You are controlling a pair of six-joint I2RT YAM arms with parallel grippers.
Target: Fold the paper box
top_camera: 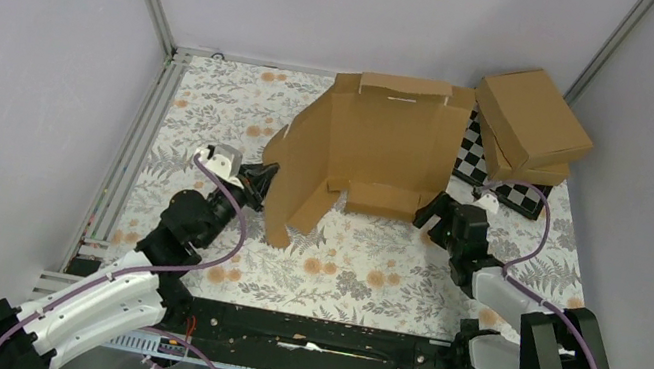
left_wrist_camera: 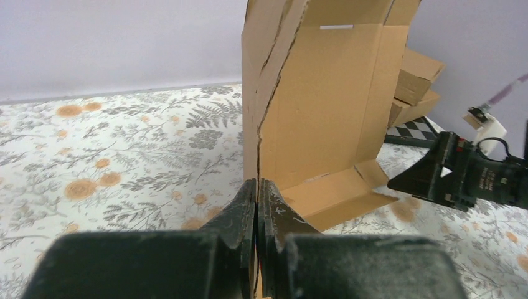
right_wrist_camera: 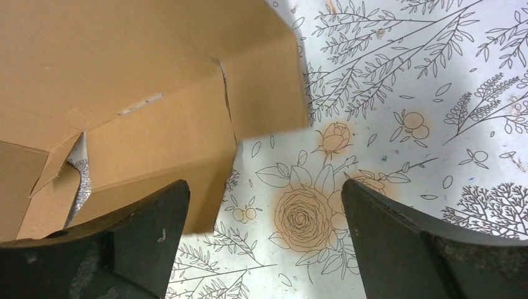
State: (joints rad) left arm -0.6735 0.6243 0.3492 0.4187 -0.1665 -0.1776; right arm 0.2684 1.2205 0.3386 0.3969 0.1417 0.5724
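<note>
At the left of the top view, the left claw (top_camera: 260,179) is clenched on the paper box's (top_camera: 382,138) left side flap (top_camera: 306,166). The left wrist view shows its fingers (left_wrist_camera: 240,208) pressed together, with the flap's lower edge running in between them. The box sits in the upper middle of the frame on the flowered worktop (top_camera: 369,268). Its big panel is tipped up towards the back wall and a low front wall (top_camera: 382,199) is half raised.

I judge the step in hand to be raising the side walls, with the left flap being swung upright. Next, that flap should come square to the base, and the right claw should help by steadying or pinching the near right corner.

The right claw (top_camera: 431,213) is released. In the right wrist view its fingers (right_wrist_camera: 398,230) stand wide apart over bare cloth, just beside the front wall's corner and not touching it.

In the upper right, two ready-made boxes (top_camera: 529,124) are stacked on a checkered board (top_camera: 479,163), apart from the work.

From above, the left claw's tips show against the flap's edge. The box's right side flap is hard to make out behind the raised panel, and I cannot tell whether any tabs have been seated. The board is mostly covered.
</note>
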